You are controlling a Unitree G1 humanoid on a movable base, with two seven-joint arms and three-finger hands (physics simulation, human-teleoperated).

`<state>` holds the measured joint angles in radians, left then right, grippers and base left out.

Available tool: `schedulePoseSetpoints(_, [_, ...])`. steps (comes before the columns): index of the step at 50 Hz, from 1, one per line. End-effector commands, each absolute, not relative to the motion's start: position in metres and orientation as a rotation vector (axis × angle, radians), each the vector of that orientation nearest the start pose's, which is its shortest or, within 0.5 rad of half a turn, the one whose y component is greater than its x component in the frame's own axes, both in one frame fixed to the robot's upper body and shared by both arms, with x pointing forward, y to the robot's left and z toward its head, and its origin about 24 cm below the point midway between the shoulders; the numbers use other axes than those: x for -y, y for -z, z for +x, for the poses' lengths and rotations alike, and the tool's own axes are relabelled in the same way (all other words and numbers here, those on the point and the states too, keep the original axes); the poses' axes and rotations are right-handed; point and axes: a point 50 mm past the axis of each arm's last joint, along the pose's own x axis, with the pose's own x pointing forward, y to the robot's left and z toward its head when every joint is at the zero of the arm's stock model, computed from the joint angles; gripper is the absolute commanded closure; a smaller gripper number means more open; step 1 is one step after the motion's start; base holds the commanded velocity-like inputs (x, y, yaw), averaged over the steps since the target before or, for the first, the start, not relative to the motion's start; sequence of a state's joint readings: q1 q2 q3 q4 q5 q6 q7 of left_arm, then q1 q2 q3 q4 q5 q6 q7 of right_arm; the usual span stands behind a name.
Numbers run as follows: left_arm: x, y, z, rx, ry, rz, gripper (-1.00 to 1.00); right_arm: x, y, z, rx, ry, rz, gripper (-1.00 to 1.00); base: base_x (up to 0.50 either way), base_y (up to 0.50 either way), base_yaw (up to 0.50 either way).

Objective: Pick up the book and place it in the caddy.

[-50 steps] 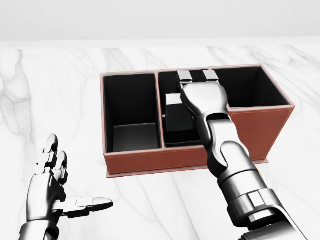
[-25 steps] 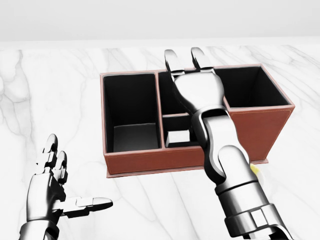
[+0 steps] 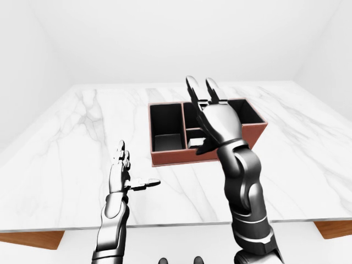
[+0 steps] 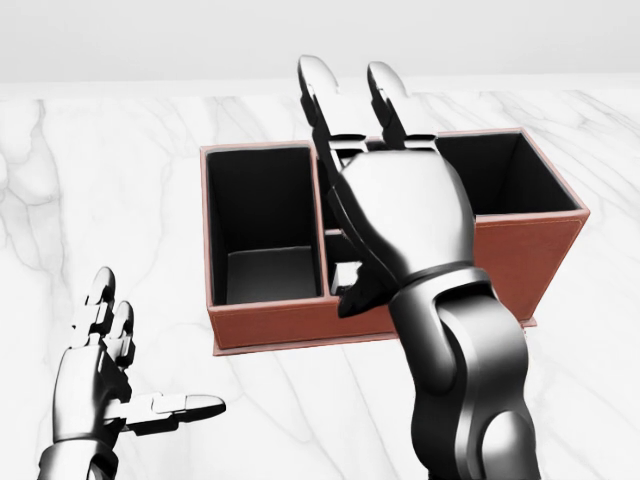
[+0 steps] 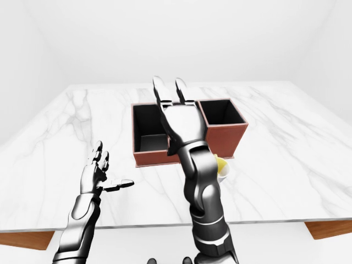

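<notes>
Scanning left to right: left robot hand [image 4: 110, 385] hangs over bare marble worktop [image 4: 120, 170], fingers spread, thumb out, holding nothing, well apart from the caddy [image 4: 262, 325].

Caddy: reddish-brown walls, black inside. Left compartment shows only its dark floor. In the middle section a small pale-topped block, likely the book [image 3: 194, 142], lies low near the caddy's lower wall; much of it is hidden by the wrist.

Right robot hand [image 4: 395, 205] is raised above the middle section, fingers extended and apart, gripping nothing. Book sits below and just left of the palm in the head view; contact cannot be confirmed, it appears apart.

Small yellow object [image 5: 221, 165] shows beside the caddy's right end, behind the forearm.

Risks, as judgement:
- forearm or thumb clipping the middle divider, shifting the caddy;
- elbow nudging the yellow object;
- book possibly resting tilted; not discernible.
</notes>
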<state>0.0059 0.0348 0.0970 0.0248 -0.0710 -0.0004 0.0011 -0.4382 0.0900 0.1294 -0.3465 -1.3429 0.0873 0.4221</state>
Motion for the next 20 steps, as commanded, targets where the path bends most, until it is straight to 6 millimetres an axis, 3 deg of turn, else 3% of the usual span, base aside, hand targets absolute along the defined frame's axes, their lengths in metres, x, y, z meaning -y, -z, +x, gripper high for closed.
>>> schedulePoseSetpoints(1, [-0.180,-0.038,0.251,-0.021,-0.102,-0.038,-1.00,0.091,-0.201,0.245,0.539,-0.037,-0.971,-1.00,0.00,0.00,0.00])
schedulePoseSetpoints(9, [-0.178,-0.043,0.247,-0.018,-0.101,-0.037,-1.00,0.108,-0.176,0.234,0.514,-0.063,-0.640,-1.00,0.00,0.00,0.00])
schedulePoseSetpoints(20, [-0.178,-0.044,0.247,-0.012,-0.100,-0.040,-1.00,0.119,-0.140,0.239,0.386,-0.030,-0.589,-1.00,0.00,0.00,0.00])
